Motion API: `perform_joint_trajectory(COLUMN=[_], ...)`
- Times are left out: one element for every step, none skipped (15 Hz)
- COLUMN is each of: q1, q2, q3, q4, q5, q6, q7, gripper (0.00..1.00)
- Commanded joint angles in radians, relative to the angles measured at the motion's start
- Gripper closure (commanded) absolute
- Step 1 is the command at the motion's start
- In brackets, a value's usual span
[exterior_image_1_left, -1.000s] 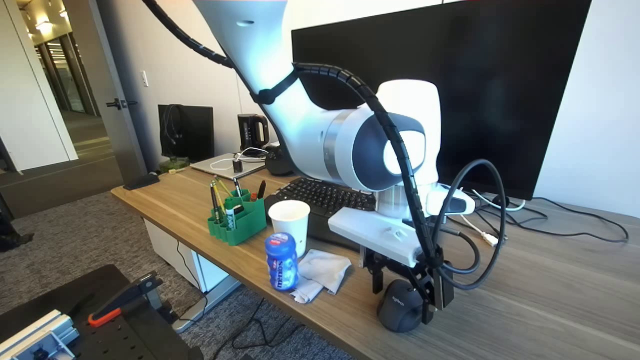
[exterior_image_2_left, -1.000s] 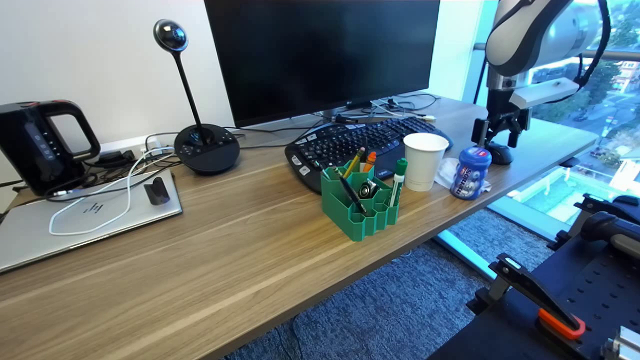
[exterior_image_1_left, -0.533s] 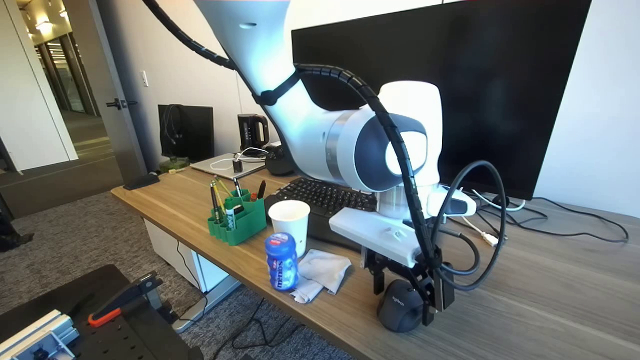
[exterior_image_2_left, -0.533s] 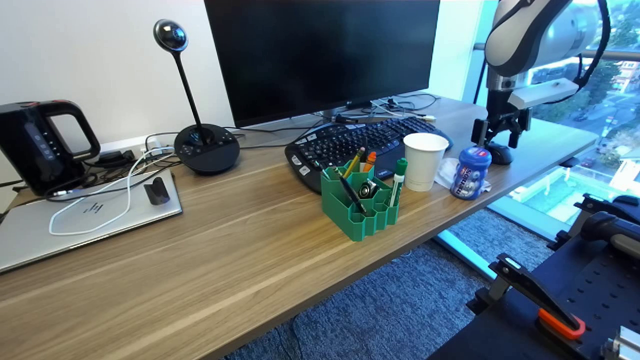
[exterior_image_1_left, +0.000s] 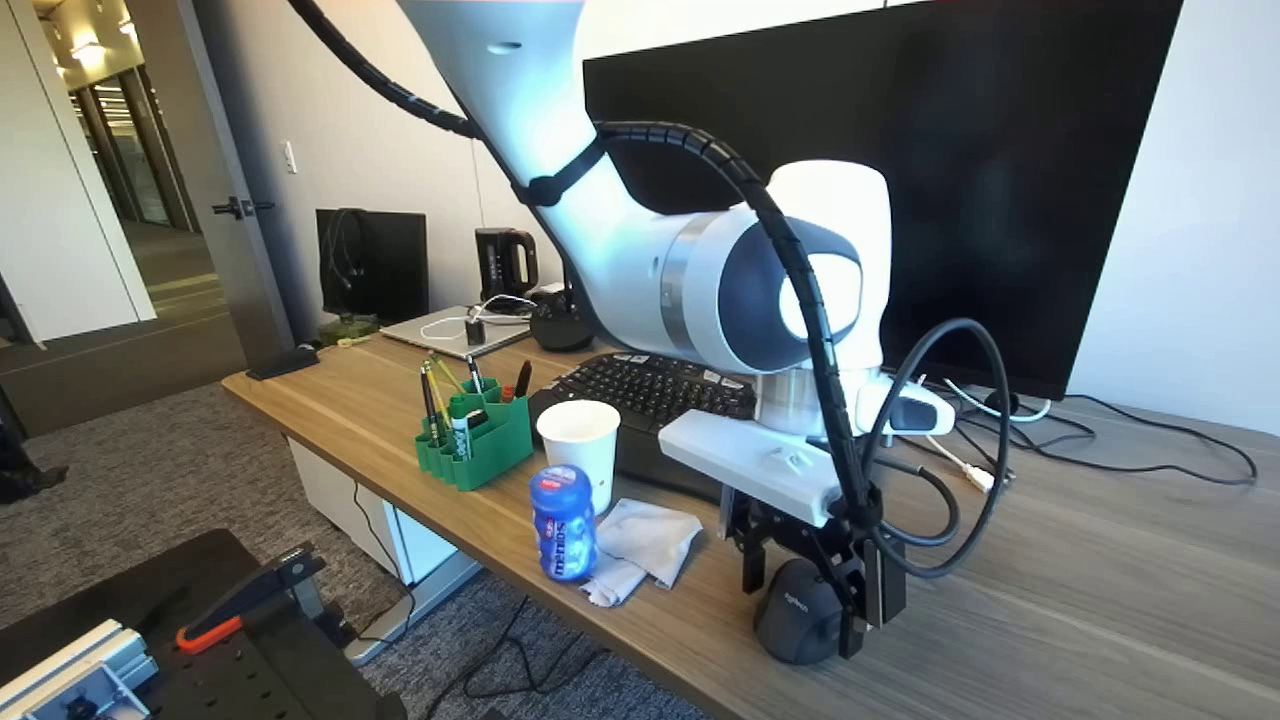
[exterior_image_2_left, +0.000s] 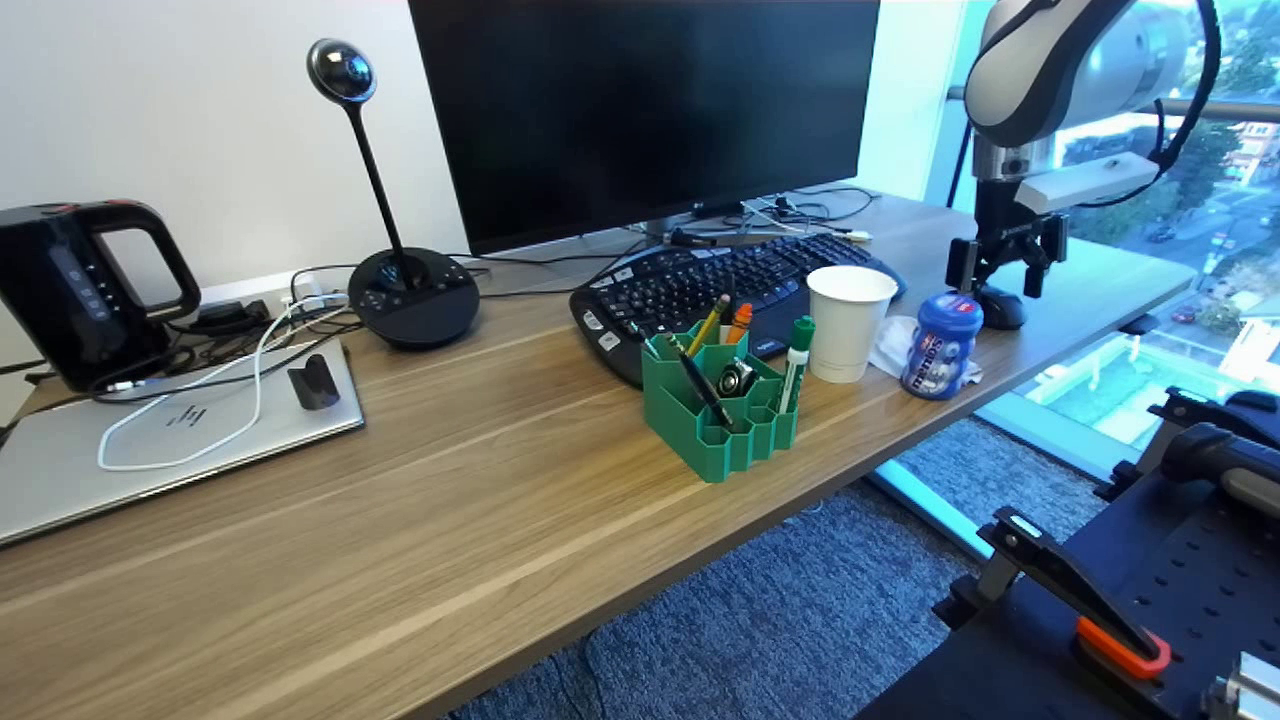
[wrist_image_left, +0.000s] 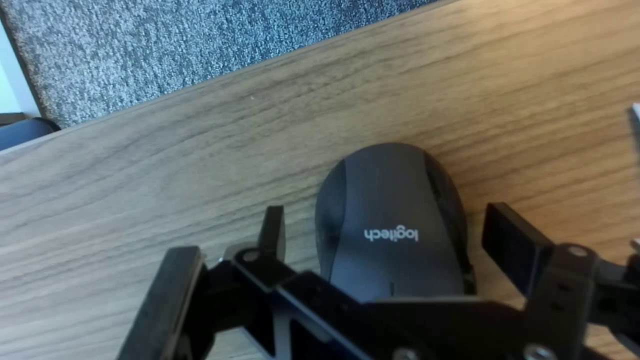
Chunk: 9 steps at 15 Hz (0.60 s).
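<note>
The end effector (wrist_image_left: 384, 229) straddles the dark grey mouse (exterior_image_1_left: 797, 622), its jaws wide, one to either side and both clear of it in the wrist view. The mouse rests on the desk (wrist_image_left: 150, 165) near the long edge opposite the monitor (exterior_image_2_left: 650, 120); along that edge are a white cloth (exterior_image_1_left: 652, 540) and a blue Mentos bottle (exterior_image_1_left: 563, 525).

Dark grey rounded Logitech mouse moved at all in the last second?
No. In both exterior views the dark grey rounded Logitech mouse sits at the same spot relative to the edge of the wood-grain desk; no shift shows.
</note>
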Motion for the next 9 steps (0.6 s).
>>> perform_joint_trajectory(q1=[0.008,0.008,0.003,-0.001,-0.005,-0.005,-0.004,-0.003,-0.003], q2=[0.016,0.015,0.012,0.011,0.010,0.011,0.012,0.013,0.014], q3=[-0.010,-0.009,-0.003,0.002,0.006,0.008,0.009,0.009,0.010], q4=[0.037,0.037,0.034,0.034,0.036,0.038,0.042,0.044,0.048], q5=[0.021,0.021,0.022,0.025,0.027,0.027,0.028,0.029,0.030], q6=[-0.025,-0.023,-0.011,-0.012,-0.013,-0.017,-0.027,-0.031,-0.038], q7=[0.006,0.003,-0.011,-0.019,-0.028,-0.031,-0.031,-0.030,-0.029], gripper=[0.00,0.00,0.02,0.04,0.01,0.01,0.00,0.00,0.00])
